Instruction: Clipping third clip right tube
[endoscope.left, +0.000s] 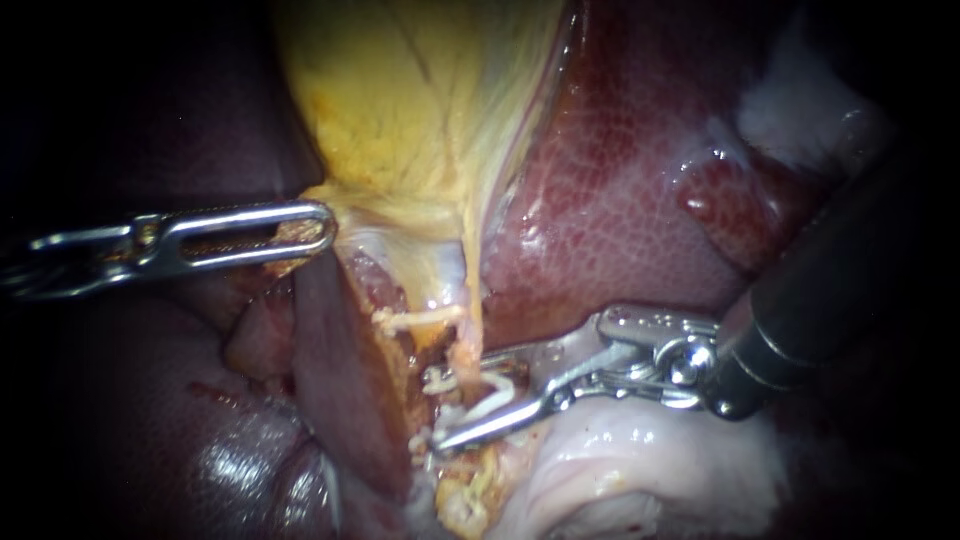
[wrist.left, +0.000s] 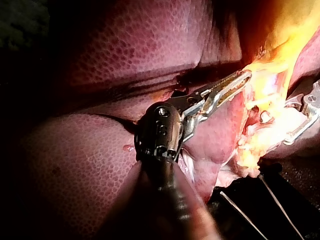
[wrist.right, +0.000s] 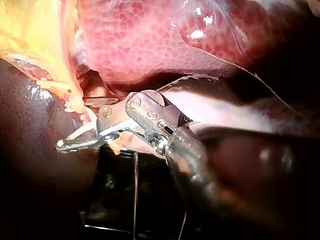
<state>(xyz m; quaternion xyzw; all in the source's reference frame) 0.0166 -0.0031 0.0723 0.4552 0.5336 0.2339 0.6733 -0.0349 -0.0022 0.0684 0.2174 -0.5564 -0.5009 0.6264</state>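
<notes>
Below the gallbladder (endoscope.left: 420, 110) — clamped by left instrument (endoscope.left: 302, 232) — right instrument (endoscope.left: 466, 403) straddles a pale tube (endoscope.left: 470, 370), jaws open.

The yellow gallbladder (endoscope.left: 420, 110) lies between dark red liver (endoscope.left: 620, 200) lobes, with pale tissue (endoscope.left: 640, 470), perhaps fat, below.

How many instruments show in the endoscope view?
2. The left instrument enters from the left, jaws shut on the gallbladder at its lower edge. The right instrument enters from the right, jaws open around the pale tube below the gallbladder. No third shows.
</notes>
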